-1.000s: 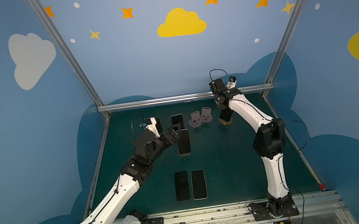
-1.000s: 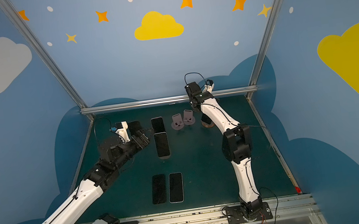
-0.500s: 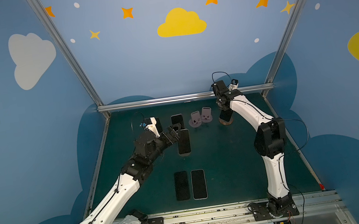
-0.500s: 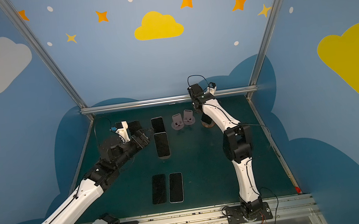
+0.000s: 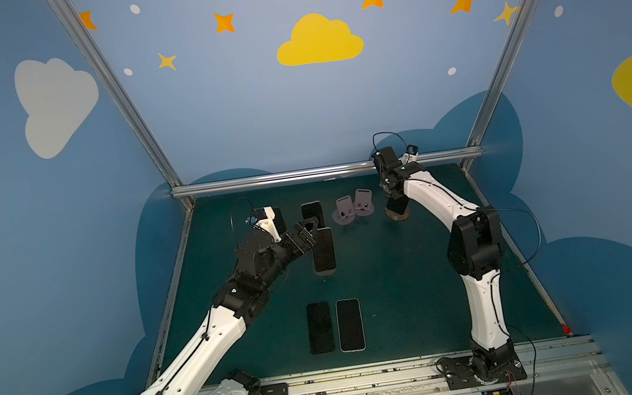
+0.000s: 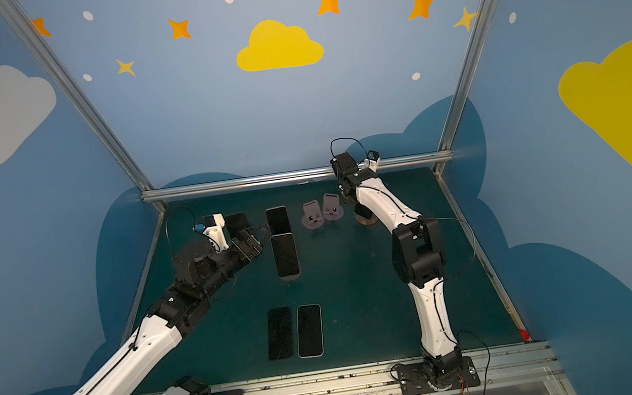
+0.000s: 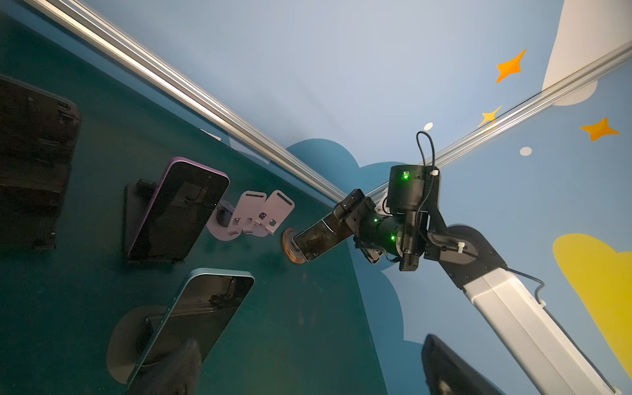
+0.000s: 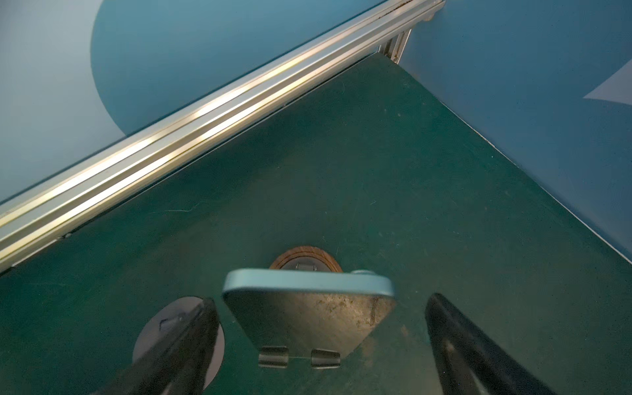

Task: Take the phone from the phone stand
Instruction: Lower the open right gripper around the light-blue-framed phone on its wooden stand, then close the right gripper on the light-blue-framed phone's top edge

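A blue-edged phone leans on a phone stand with a round brown base at the back right of the mat. My right gripper is open, with one finger on each side of this phone and neither touching it. Both top views show that gripper above the phone. My left gripper is open and empty. It sits just left of a second blue phone, which leans on a round grey stand.
A purple phone rests on a black stand, and another dark phone is beside it. Two empty lilac stands are at the back centre. Two phones lie flat near the front. The metal rail runs close behind.
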